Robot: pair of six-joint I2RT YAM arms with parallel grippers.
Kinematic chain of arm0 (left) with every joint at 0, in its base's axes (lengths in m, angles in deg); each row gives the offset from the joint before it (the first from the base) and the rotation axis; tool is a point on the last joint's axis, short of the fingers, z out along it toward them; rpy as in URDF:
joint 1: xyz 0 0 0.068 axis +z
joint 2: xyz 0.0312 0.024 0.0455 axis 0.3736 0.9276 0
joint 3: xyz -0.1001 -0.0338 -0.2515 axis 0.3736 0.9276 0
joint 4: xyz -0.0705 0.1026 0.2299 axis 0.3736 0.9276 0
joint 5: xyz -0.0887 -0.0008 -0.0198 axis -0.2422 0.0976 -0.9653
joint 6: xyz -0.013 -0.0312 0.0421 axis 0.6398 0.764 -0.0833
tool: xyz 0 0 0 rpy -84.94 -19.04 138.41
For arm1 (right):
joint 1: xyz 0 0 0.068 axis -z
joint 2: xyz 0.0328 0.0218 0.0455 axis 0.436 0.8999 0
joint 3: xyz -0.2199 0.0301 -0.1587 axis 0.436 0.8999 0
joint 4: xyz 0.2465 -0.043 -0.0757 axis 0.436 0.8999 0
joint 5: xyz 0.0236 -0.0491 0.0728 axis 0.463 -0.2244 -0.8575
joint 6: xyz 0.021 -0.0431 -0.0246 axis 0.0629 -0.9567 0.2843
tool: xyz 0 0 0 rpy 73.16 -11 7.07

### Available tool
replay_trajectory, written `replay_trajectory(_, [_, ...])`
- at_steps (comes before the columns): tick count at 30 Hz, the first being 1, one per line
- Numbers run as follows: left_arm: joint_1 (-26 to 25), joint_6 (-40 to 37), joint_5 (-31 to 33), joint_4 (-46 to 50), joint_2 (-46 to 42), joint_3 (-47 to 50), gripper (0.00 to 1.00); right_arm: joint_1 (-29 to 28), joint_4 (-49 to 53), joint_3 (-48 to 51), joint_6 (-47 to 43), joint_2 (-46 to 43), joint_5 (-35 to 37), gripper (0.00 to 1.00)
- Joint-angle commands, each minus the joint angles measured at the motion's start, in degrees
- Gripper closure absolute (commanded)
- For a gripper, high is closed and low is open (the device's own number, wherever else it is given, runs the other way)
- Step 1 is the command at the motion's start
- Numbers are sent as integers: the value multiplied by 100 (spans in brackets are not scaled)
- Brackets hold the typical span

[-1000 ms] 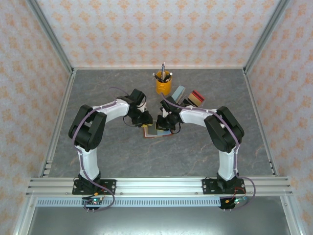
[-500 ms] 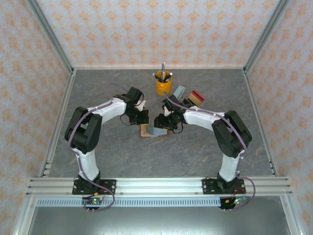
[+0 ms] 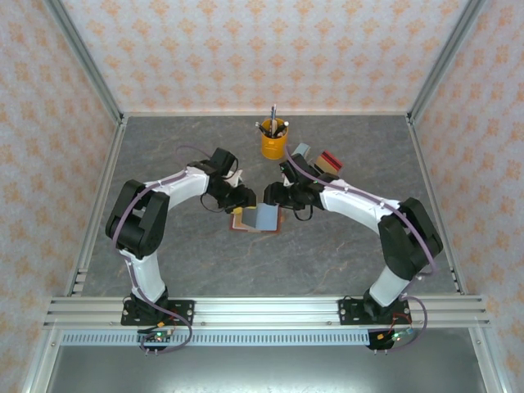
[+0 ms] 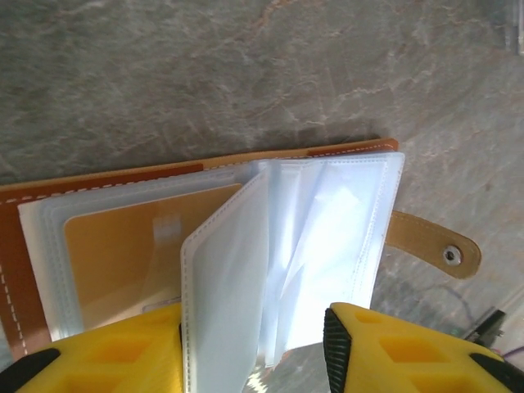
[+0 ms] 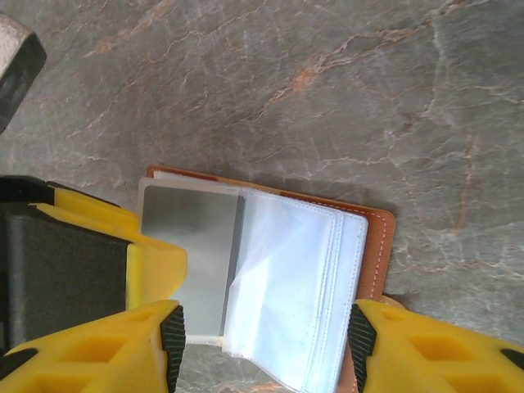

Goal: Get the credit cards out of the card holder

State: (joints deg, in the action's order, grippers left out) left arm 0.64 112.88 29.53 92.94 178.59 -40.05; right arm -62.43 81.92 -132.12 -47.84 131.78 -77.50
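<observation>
Card holder (image 3: 257,219) lies open like a book on the table (image 3: 344,254), near the yellow pen cup (image 3: 274,141), on the arms' side of it. Left gripper (image 4: 254,348) and right gripper (image 5: 266,348) hover over it from opposite sides, fingers spread, pinching nothing. My guess is they're fanning the clear sleeves (image 4: 327,237) so one page stands up and the yellow card (image 4: 123,254) in its pocket gets exposed. Some cards out already.
</observation>
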Motion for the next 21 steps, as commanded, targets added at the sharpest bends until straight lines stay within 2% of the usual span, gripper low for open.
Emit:
replay_trajectory(1, [-121,263,-416,-415,-169,48,53,2,145,66,61,-253,461,43])
replay_trajectory(11, [-430,778,-603,-794,-117,-114,49,2,207,109,151,-493,1001,44])
replay_trajectory(16, [-576,1014,-538,-1011,95,-201,47,2,233,240,274,-766,1552,45])
replay_trajectory(21, [-572,1033,-252,-892,144,-245,48,1,311,278,247,-854,1693,46])
